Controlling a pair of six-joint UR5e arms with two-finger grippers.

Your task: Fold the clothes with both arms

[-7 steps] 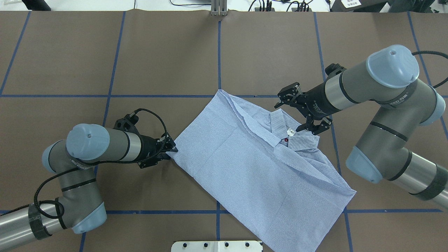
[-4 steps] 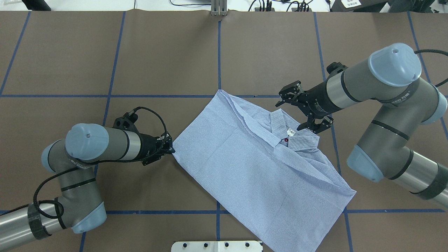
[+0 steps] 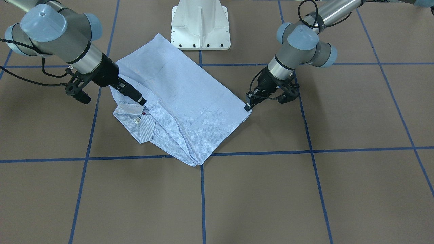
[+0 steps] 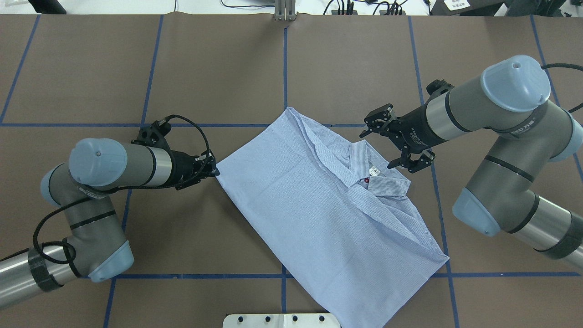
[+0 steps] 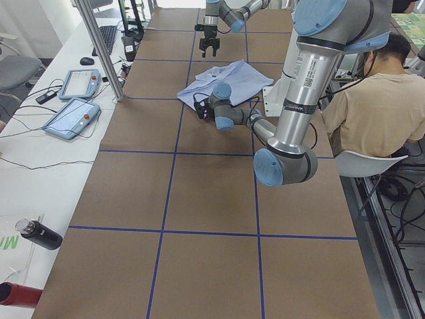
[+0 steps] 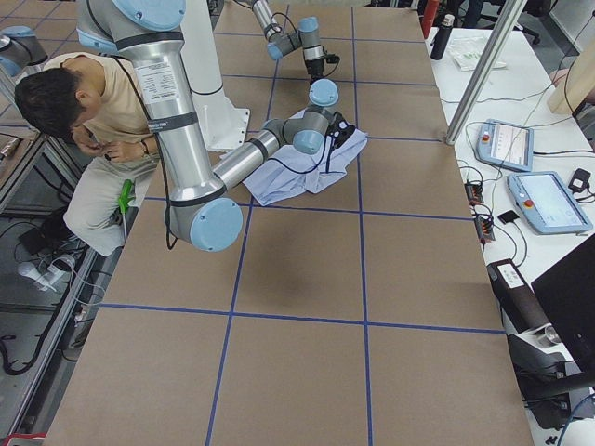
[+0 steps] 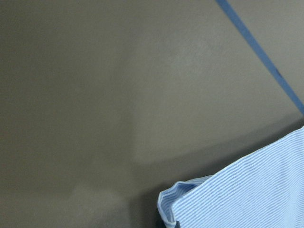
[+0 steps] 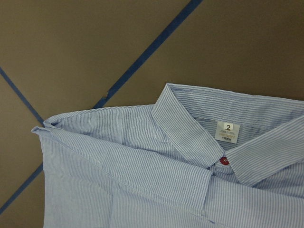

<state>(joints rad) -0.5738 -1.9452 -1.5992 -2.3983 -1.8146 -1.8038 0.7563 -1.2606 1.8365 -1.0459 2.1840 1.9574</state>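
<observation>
While the shirt already lies on the counter as a long slanted panel, with no sleeve showing loose, the fold looks only partly done. The collar and neck label face up along the shirt's right side. The left gripper is pinched on the panel's left corner. The right gripper is spread wide at the collar, holding nothing. What seems left is at least one crosswise fold to bring the long panel down to a compact stack.
</observation>
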